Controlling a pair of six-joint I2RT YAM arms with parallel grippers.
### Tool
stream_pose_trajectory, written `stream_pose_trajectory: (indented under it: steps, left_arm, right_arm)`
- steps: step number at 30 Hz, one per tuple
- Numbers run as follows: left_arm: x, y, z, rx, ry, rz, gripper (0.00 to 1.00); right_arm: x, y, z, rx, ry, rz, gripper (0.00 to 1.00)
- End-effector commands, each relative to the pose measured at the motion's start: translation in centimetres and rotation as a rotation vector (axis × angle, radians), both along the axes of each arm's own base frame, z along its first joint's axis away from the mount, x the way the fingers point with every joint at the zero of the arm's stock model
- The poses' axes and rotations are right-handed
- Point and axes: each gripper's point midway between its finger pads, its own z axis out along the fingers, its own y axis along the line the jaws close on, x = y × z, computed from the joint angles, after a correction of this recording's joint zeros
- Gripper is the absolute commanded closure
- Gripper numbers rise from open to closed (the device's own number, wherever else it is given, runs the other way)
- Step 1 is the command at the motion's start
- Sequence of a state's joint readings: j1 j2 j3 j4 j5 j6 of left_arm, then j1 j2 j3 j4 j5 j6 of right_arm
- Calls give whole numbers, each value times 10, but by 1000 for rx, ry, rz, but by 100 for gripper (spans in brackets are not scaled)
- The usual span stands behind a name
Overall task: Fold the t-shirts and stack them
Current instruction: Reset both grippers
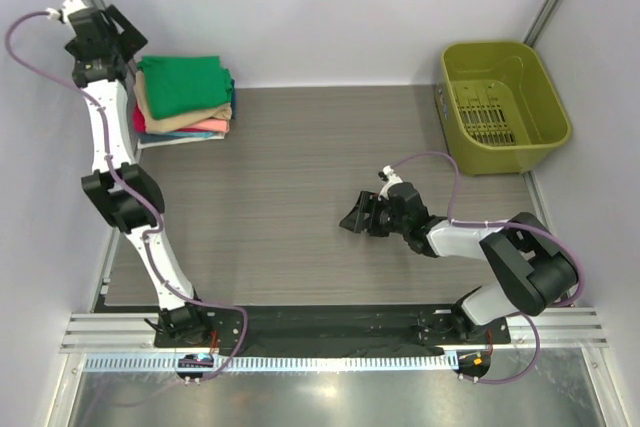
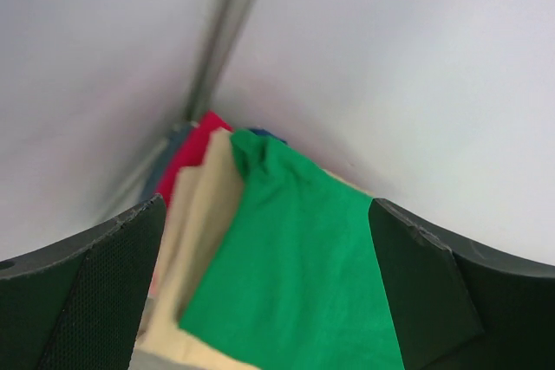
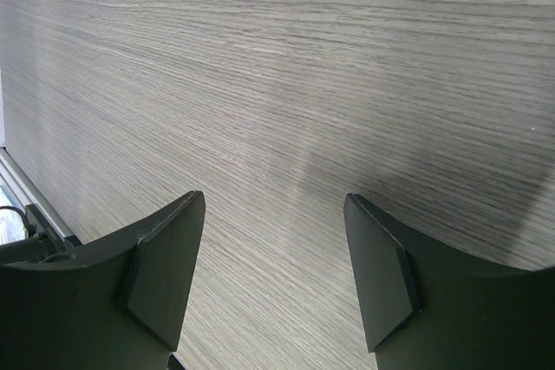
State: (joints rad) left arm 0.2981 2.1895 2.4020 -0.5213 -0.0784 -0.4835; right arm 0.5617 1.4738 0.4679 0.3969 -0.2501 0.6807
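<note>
A stack of folded t-shirts sits at the table's far left corner. The bright green t-shirt (image 1: 183, 84) lies folded on top, over the tan (image 1: 190, 122), pink (image 1: 214, 128), red (image 1: 138, 120) and blue ones. In the left wrist view the green t-shirt (image 2: 299, 275) lies over the tan one (image 2: 204, 214), with red (image 2: 191, 152) behind. My left gripper (image 1: 122, 31) is open, empty, raised beside the stack's left edge. My right gripper (image 1: 358, 217) is open, empty, low over the bare table (image 3: 286, 84) at centre right.
An olive-green plastic bin (image 1: 503, 105) stands at the far right corner. White walls close the back and sides, with a metal post (image 2: 221, 32) in the left corner. The arm bases sit on a rail at the near edge.
</note>
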Motion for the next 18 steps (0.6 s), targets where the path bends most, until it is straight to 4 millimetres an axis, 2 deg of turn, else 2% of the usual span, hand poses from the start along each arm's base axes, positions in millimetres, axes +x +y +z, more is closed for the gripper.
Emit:
stream_pose_trajectory:
  steps: [1,4,5,6,12,13,14,15,16,17,18]
  left_arm:
    - [-41,26,42,81,-18,171,0]
    - [-57,19,48,67,-8,176,0]
    - [-60,15,43,60,11,168,0]
    - [-68,6,46,58,16,158,0]
    - [-107,-32,36,44,71,110,0]
    - [-123,-45,33,41,78,92,0]
    - [-127,-52,30,39,65,85,0]
    - [-130,-70,26,45,60,45,0]
    - [-137,-79,25,58,55,33,0]
    - [-151,-88,9,61,75,17,0]
    - [-158,-95,6,72,75,1,0]
  right_arm:
    - [-5,-2,1,-4,-17,13,28]
    - [-6,-2,1,-1,-23,19,28]
    - [-6,-2,2,1,-25,20,28]
    - [-6,-1,3,4,-27,21,28]
    - [-6,-4,2,1,-29,9,28]
    - [-6,-4,3,2,-30,7,28]
    - [-6,-4,3,1,-30,5,28]
    - [-6,-5,2,0,-31,3,28]
    - [-6,-4,3,2,-33,2,28]
    - [-6,-5,3,2,-33,1,28]
    - [-6,-5,3,0,-31,1,28]
